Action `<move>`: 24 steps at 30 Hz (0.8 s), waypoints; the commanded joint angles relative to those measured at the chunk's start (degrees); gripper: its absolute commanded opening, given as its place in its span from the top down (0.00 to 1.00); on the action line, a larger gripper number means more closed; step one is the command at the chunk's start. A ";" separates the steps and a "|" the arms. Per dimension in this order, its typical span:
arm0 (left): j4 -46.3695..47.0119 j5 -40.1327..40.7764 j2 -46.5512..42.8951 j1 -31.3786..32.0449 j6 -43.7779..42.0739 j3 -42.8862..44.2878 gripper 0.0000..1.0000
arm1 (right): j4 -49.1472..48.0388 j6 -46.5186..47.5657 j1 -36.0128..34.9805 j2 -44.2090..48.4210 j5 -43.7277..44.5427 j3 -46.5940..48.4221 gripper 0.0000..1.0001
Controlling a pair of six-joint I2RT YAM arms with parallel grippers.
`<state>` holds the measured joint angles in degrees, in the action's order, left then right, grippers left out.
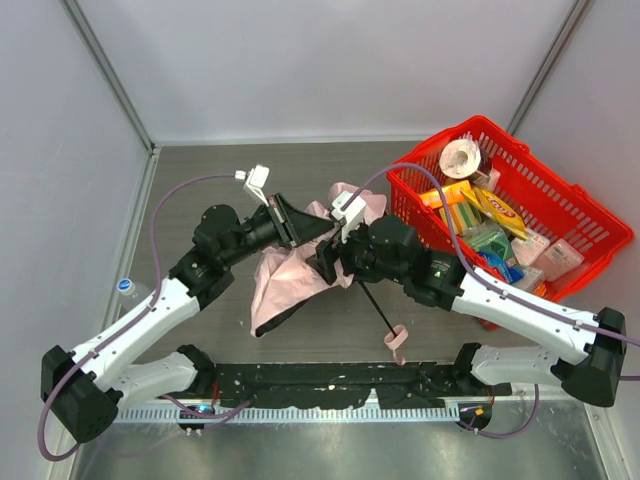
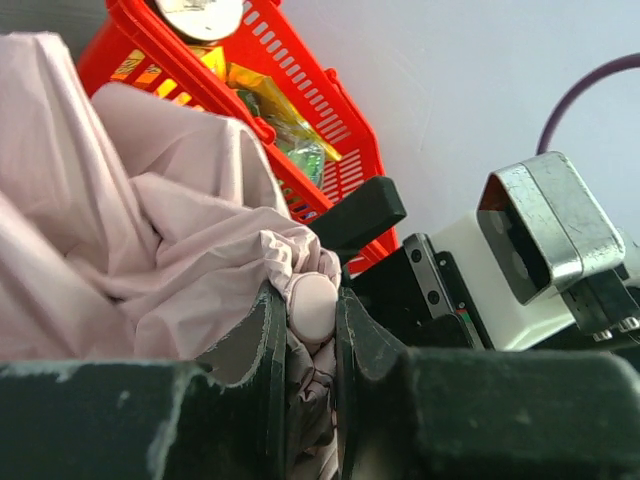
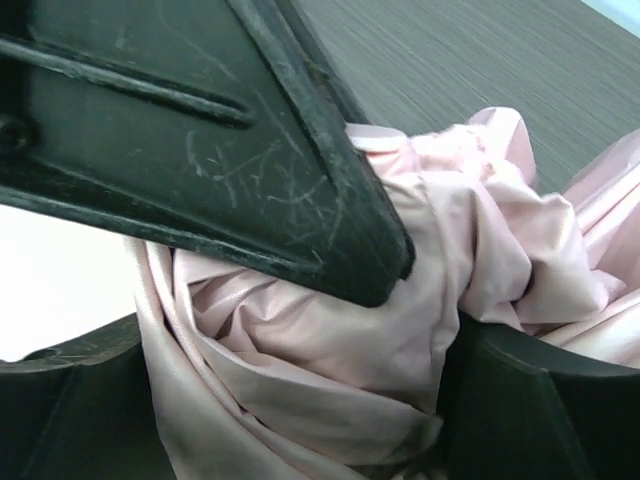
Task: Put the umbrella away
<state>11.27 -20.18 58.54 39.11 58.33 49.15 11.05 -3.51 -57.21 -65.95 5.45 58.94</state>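
The umbrella (image 1: 272, 285) is held up half collapsed over the middle of the table, its pale pink fabric bunched up. Its thin black shaft (image 1: 377, 310) runs toward the near edge and ends in a small pink handle (image 1: 396, 341). My left gripper (image 1: 322, 228) is shut on the umbrella's rounded pink tip (image 2: 313, 305) and some folds of cloth. My right gripper (image 1: 328, 262) is open, its jaws wide around the bunched fabric (image 3: 330, 350), with one black finger (image 3: 250, 150) of my left gripper lying over the cloth. The two grippers almost touch.
A red basket (image 1: 585, 235) full of packets and a tape roll stands at the right, close behind the right arm. The same basket (image 2: 350, 150) shows just beyond the fabric in the left wrist view. Grey walls enclose the table on the left, back and right.
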 commanded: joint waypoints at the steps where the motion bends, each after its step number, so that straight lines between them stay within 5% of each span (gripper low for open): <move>1: 17.37 -12.06 -1.85 1.32 7.94 1.04 1.00 | -7.26 -2.29 1.14 -0.49 -10.19 -1.80 0.28; 6: 20.99 -15.32 -2.64 1.40 7.69 0.51 1.00 | -10.61 -4.23 1.49 -1.37 -19.05 -3.48 0.49; 11: 21.34 -16.47 -5.28 1.40 5.31 -0.28 1.00 | -13.85 -6.77 1.58 -0.85 -23.29 -4.00 1.00; 16: 14.34 -16.64 -7.56 1.32 -0.04 1.82 1.00 | -15.00 -8.53 1.58 0.82 -24.44 -4.79 1.00; 17: 10.83 -16.55 -7.83 1.32 -2.14 3.05 0.94 | -15.00 -8.62 1.58 1.17 -23.48 -5.32 0.99; 21: -15.08 -8.58 -11.16 1.32 -15.23 10.96 0.26 | -15.62 -8.62 1.58 4.07 -17.86 -7.78 1.00; 22: -19.14 -4.99 -12.13 1.32 -18.83 12.71 0.01 | -15.71 -8.62 1.58 4.77 -16.80 -7.96 1.00; 24: -30.19 1.33 -14.76 1.23 -22.01 15.26 0.00 | -15.71 -8.45 1.58 5.92 -13.99 -8.49 1.00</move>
<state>-3.03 -26.02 49.87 39.42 46.35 56.51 -1.67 -11.35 -55.05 -62.11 -12.86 51.37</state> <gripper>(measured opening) 0.969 0.448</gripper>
